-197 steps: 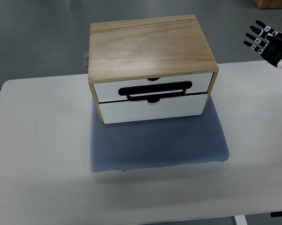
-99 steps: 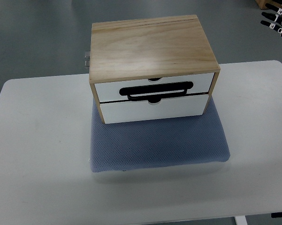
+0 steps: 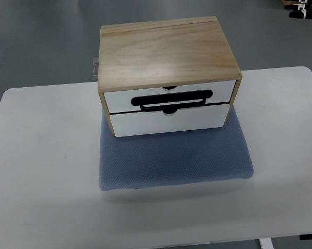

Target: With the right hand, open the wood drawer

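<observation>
A light wood drawer box [image 3: 166,49] stands on a blue-grey mat [image 3: 176,158] at the middle of the white table [image 3: 41,155]. It has two white drawer fronts, both closed flush. A black loop handle [image 3: 174,99] lies across the seam between the upper and lower fronts. My right hand [image 3: 303,10] shows only as black fingertips with white marks in the far top right corner, well above and behind the box. Those fingertips are stretched out and hold nothing. The left arm is out of the picture.
The mat sticks out in front of the box toward me. A small metal piece [image 3: 95,64] juts out behind the box's left rear corner. Grey floor lies beyond the table's far edge.
My right hand has risen and drawn back toward the top right corner, leaving only fingertips in view. The box and drawers have not moved.
</observation>
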You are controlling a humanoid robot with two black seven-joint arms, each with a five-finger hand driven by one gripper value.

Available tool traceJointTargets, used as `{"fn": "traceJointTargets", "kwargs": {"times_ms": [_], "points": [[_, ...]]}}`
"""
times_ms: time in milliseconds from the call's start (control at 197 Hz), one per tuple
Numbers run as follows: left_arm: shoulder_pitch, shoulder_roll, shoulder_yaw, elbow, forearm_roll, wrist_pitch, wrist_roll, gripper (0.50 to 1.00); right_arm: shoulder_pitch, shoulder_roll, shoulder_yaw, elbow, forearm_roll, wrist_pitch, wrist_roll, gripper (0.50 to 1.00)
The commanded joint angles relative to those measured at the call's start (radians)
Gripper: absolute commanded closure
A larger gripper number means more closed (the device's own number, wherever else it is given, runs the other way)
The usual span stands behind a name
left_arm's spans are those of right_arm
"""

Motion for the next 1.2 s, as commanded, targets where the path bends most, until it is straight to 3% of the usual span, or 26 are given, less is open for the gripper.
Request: {"fn": "traceJointTargets", "kwargs": {"times_ms": [0, 350, 791, 1196], "points": [[0.0, 0.0, 0.0, 0.0, 0.0, 0.0, 0.0, 0.5, 0.022, -0.032, -0.003, 0.059, -0.041, 0.0, 0.0, 0.56], [0.0, 0.0, 0.0, 0.0, 0.0, 0.0, 0.0, 0.5, 0.081, -0.156, 0.017, 0.39, -0.127, 0.0, -0.002, 0.56], [0.0, 0.0, 0.0, 0.0, 0.0, 0.0, 0.0, 0.5, 0.11, -0.057, 0.058, 0.627, -0.265, 0.0, -0.015, 0.56], [0.0, 0.0, 0.0, 0.0, 0.0, 0.0, 0.0, 0.5, 0.071, 0.086, 0.069, 0.651, -0.476, 0.0, -0.074, 0.56]]}}
